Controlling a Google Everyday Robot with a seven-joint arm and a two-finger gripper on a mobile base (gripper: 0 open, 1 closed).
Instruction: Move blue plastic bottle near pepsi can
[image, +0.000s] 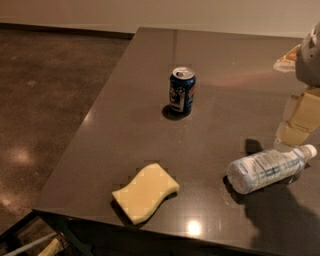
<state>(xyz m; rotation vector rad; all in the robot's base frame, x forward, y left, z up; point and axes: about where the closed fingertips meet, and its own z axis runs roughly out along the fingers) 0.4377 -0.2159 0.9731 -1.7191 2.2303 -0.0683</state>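
A dark brown table (125, 130) fills most of the view, with a polished brown floor (45, 100) to its left and a pale wall (150, 10) behind. The pepsi can (182, 90) stands upright near the middle of the tabletop, silver top up. The blue plastic bottle (270, 169) lies on its side near the front right of the table, well apart from the can, with its white cap pointing toward the right edge and its base toward the centre. The robot's gripper (292, 131), pale yellow below a grey body, hangs at the right edge of the view, just above and behind the bottle's cap end; I cannot tell whether it is open or closed, and it is not holding anything that shows. A yellow sponge (146, 192) rests near the front edge, left of the bottle and well in front of the can. Bare tabletop lies between bottle and can. The gripper's other finger, orange and white and partly hidden behind the arm, shows at the far right.
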